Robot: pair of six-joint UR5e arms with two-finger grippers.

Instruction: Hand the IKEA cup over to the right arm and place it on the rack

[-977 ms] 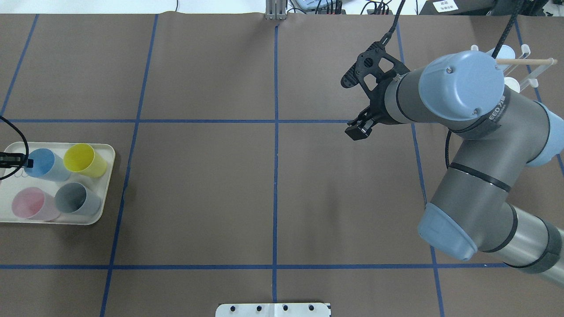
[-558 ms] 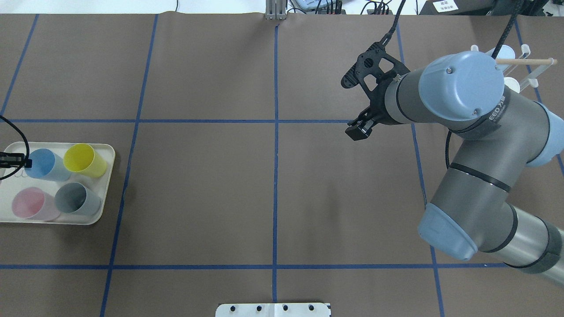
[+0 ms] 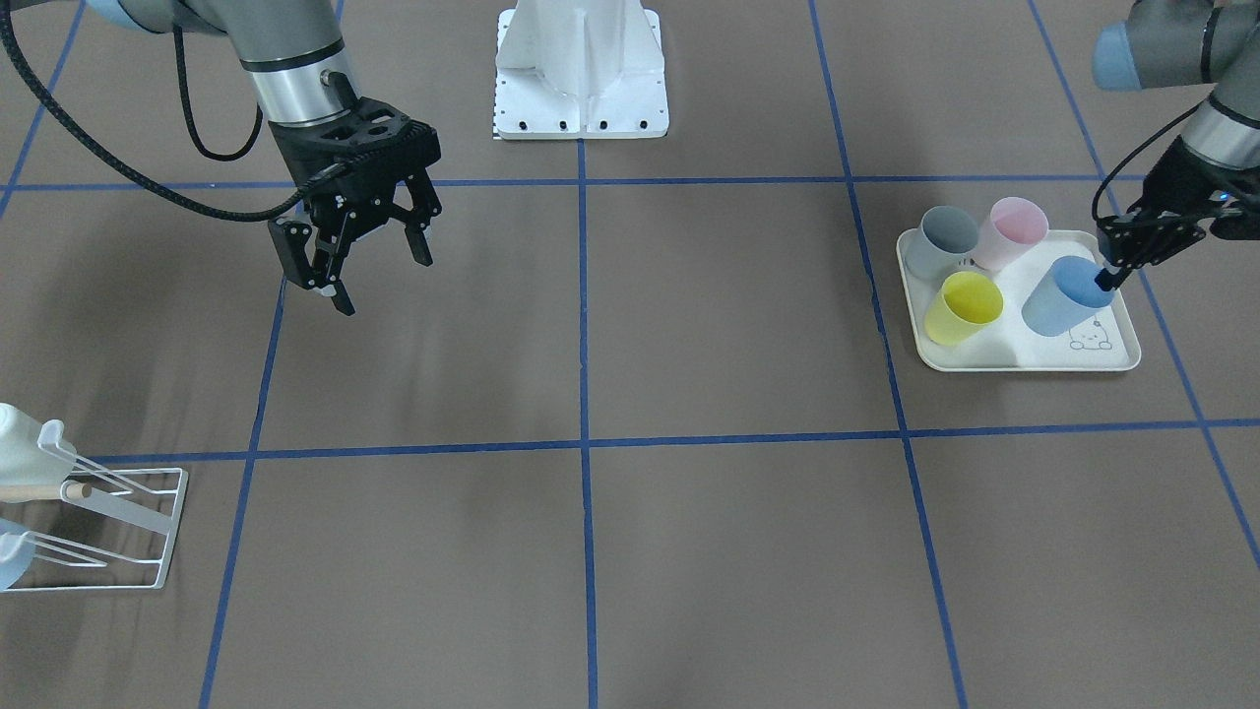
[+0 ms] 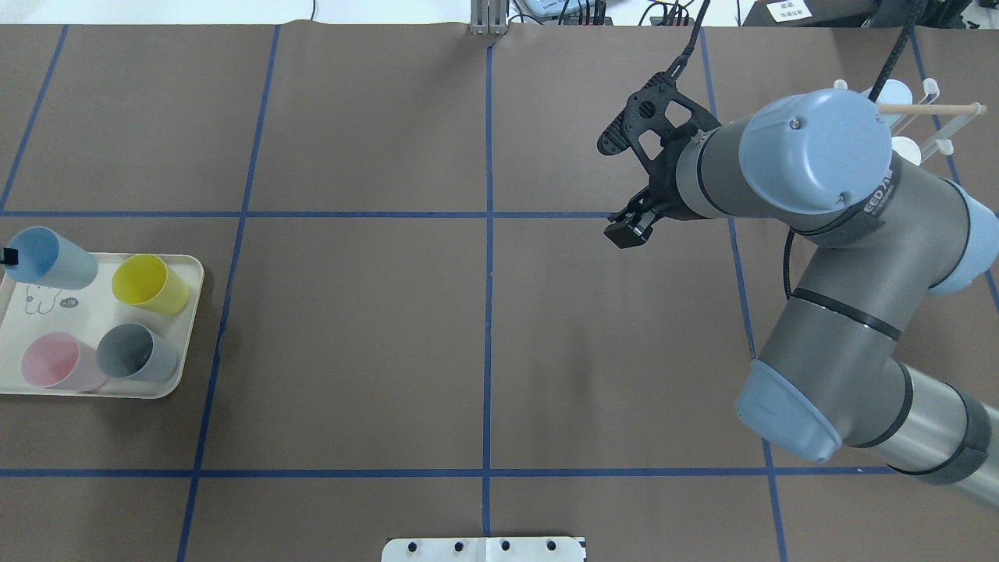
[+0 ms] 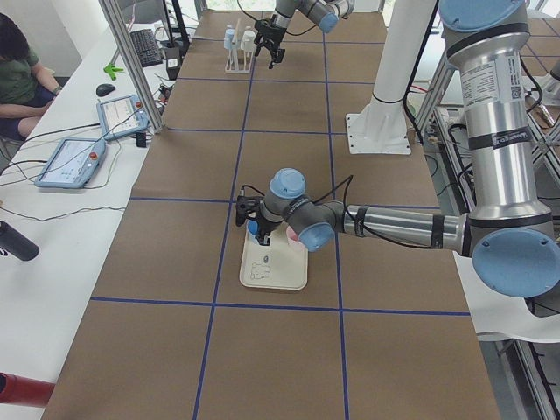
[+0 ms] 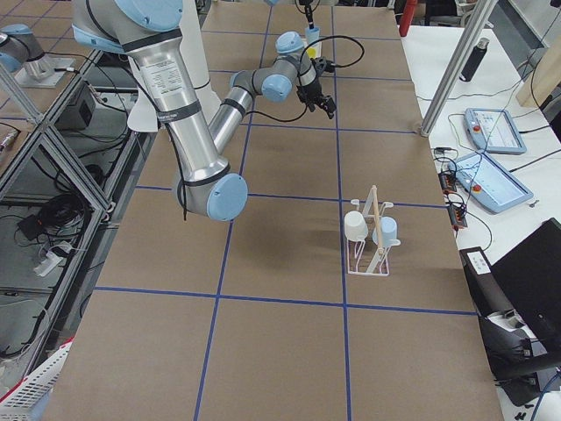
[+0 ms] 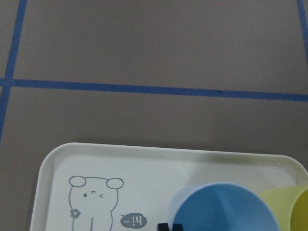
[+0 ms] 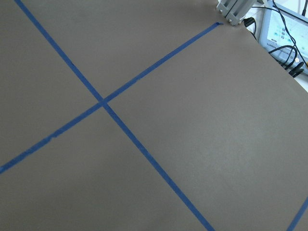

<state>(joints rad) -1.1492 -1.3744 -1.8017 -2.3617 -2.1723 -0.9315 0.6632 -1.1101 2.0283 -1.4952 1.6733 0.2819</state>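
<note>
The blue IKEA cup (image 3: pixel 1065 295) hangs tilted over the cream tray (image 3: pixel 1024 360), pinched at its rim by my left gripper (image 3: pixel 1106 273). In the overhead view the blue cup (image 4: pixel 48 259) sits above the tray's (image 4: pixel 47 316) far edge, with the left gripper (image 4: pixel 9 254) at the frame's left border. The left wrist view has the cup (image 7: pixel 221 207) beside the tray's (image 7: pixel 144 166) rabbit print. My right gripper (image 3: pixel 382 279) hovers open and empty above the mat, also seen as the right gripper (image 4: pixel 620 187) from overhead. The white wire rack (image 3: pixel 118 532) with its dowel stands at the far right corner.
Yellow (image 3: pixel 965 305), grey (image 3: pixel 947 236) and pink (image 3: pixel 1016 226) cups stand on the tray. The rack (image 6: pixel 372 250) carries a white cup (image 6: pixel 356 226) and a pale blue cup (image 6: pixel 386 231). A person (image 5: pixel 17 61) sits at a side desk.
The left gripper has lifted the blue cup off its tray spot and carried it toward the tray's far edge, uncovering the rabbit print. The right gripper shifted slightly left.
</note>
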